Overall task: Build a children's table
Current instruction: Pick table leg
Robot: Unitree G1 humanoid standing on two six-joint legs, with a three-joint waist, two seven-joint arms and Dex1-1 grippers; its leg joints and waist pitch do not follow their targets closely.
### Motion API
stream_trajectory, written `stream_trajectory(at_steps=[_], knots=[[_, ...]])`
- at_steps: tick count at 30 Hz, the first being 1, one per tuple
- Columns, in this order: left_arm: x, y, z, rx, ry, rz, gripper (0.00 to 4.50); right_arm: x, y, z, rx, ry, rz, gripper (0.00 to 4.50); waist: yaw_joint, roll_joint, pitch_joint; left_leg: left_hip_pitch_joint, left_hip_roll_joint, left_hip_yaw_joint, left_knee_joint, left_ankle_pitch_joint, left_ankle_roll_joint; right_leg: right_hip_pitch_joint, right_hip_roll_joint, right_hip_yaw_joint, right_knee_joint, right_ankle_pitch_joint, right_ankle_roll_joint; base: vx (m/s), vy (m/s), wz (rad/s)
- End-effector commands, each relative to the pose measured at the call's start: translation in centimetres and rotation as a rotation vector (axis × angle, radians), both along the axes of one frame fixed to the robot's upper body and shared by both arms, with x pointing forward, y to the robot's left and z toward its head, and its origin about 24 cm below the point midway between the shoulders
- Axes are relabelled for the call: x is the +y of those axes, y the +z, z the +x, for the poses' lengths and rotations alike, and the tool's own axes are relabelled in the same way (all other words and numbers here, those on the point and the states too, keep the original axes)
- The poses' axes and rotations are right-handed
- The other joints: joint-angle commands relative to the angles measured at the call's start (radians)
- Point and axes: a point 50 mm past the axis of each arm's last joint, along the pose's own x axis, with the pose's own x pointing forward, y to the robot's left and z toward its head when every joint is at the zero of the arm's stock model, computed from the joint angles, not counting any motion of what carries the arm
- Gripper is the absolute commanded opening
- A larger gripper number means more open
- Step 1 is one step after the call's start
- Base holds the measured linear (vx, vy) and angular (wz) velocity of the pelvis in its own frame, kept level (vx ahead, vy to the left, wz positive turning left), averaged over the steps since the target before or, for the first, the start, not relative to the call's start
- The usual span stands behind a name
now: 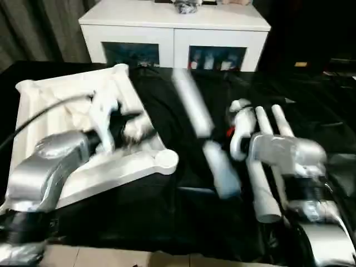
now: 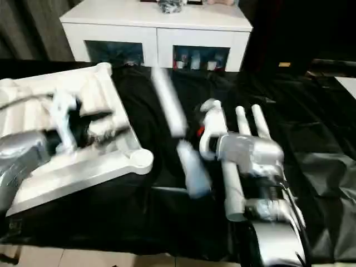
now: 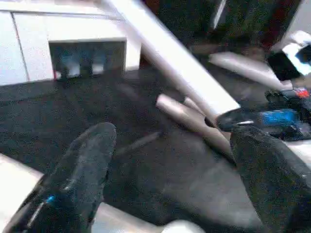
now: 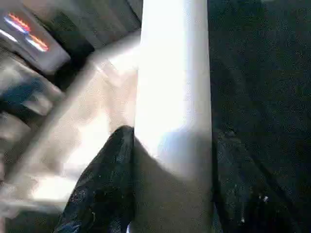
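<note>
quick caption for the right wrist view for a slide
Right gripper closed on a white table leg above the black cloth.

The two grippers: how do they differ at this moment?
The right gripper is closed on a white leg; the left gripper holds nothing. The left gripper's black fingers stand wide apart over the tabletop; the right gripper's sit against the leg's sides. Both have two black fingers.

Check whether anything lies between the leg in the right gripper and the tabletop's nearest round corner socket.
Nothing visible does. Only black cloth separates the leg, shut in the right gripper, from the corner socket; the open left gripper hangs over the tabletop itself.
</note>
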Motion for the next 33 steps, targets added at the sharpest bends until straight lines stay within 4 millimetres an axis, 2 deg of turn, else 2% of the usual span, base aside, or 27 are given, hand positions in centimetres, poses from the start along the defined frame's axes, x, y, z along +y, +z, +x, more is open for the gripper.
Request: stream_trajectory(at_steps=[1,2,3,4,6,10,19,25,29,30,31,33], knots=[[-1.0,0.5,-0.2,0.019,-0.044,-0.054,4.48,-0.8,2.2,-0.7,-0.095,0.069,0.135,1.75,0.004,0.008,-0.072,0.004,0.055,-0.017,-0.071,-0.032,0.022,0.063,-0.059,0.037,-0.055,0.138,-0.324,0.000,0.000,0.00],[-1.8,0.7,-0.3,0.024,-0.073,-0.075,4.50,-1.2,3.0,-1.2,-0.117,0.121,0.212,1.75,0.003,-0.002,-0.071,0.002,0.056,-0.016,-0.071,-0.034,0.036,0.065,-0.058,0.037,-0.058,0.124,-0.327,0.000,0.000,0.00],[-2.3,0.8,-0.3,0.022,-0.093,-0.087,4.50,-1.3,3.6,-1.6,-0.142,0.162,0.268,1.75,0.008,0.002,-0.071,0.002,0.056,-0.018,-0.069,-0.030,0.048,0.066,-0.061,0.037,-0.059,0.110,-0.331,0.000,0.000,0.00],[-2.6,1.0,-0.3,0.018,-0.101,-0.100,4.50,-1.3,4.0,-1.9,-0.158,0.189,0.301,1.75,0.008,-0.002,-0.070,0.002,0.057,-0.017,-0.069,-0.022,0.052,0.064,-0.060,0.037,-0.060,0.104,-0.328,0.000,0.000,0.00],[-3.4,1.5,-0.2,0.008,-0.123,-0.140,4.50,-1.3,4.5,-2.4,-0.188,0.233,0.349,1.75,0.008,-0.002,-0.070,0.002,0.057,-0.016,-0.069,-0.016,0.060,0.062,-0.060,0.036,-0.062,0.082,-0.324,0.000,0.000,0.00],[-4.4,2.7,-0.5,-0.006,-0.182,-0.231,4.50,-0.9,4.6,-2.9,-0.212,0.270,0.351,1.75,0.011,-0.005,-0.067,0.003,0.057,-0.016,-0.071,-0.037,0.044,0.059,-0.061,0.035,-0.069,0.012,-0.313,0.000,0.000,0.00],[-5.0,4.8,-0.9,-0.014,-0.260,-0.448,4.50,-0.3,4.8,-3.9,-0.217,0.351,0.372,1.75,0.017,-0.005,-0.067,0.001,0.055,-0.017,-0.070,-0.021,0.037,0.058,-0.060,0.035,-0.071,-0.010,-0.289,0.000,0.000,0.00],[-5.7,4.7,-0.9,0.005,-0.280,-0.437,4.50,0.5,4.0,-4.3,-0.213,0.369,0.277,1.75,0.017,-0.004,-0.067,-0.001,0.056,-0.019,-0.071,-0.012,0.033,0.056,-0.058,0.034,-0.074,-0.011,-0.268,0.000,0.000,0.00],[-6.9,4.3,-0.7,0.023,-0.275,-0.392,4.50,1.6,3.0,-4.1,-0.244,0.343,0.082,1.75,0.018,-0.005,-0.068,-0.001,0.058,-0.019,-0.070,-0.002,0.024,0.055,-0.059,0.034,-0.073,0.004,-0.258,0.000,0.000,0.00],[-7.1,3.9,-0.4,0.037,-0.249,-0.369,4.50,2.1,2.9,-4.1,-0.257,0.341,0.047,1.75,0.016,0.002,-0.067,-0.001,0.057,-0.019,-0.070,-0.005,0.023,0.055,-0.060,0.035,-0.073,0.008,-0.256,0.000,0.000,0.00],[-7.1,3.9,-0.4,0.037,-0.249,-0.369,4.50,2.1,2.9,-4.1,-0.257,0.341,0.047,1.75,0.015,-0.001,-0.068,-0.001,0.057,-0.020,-0.070,-0.008,0.023,0.056,-0.059,0.035,-0.073,0.010,-0.253,0.000,0.000,0.00],[-7.5,3.0,0.4,0.063,-0.170,-0.310,4.50,2.9,2.8,-4.1,-0.288,0.330,-0.015,1.75,0.016,0.002,-0.068,-0.001,0.058,-0.022,-0.070,-0.003,0.022,0.057,-0.060,0.034,-0.072,0.025,-0.250,0.000,0.000,0.00]])
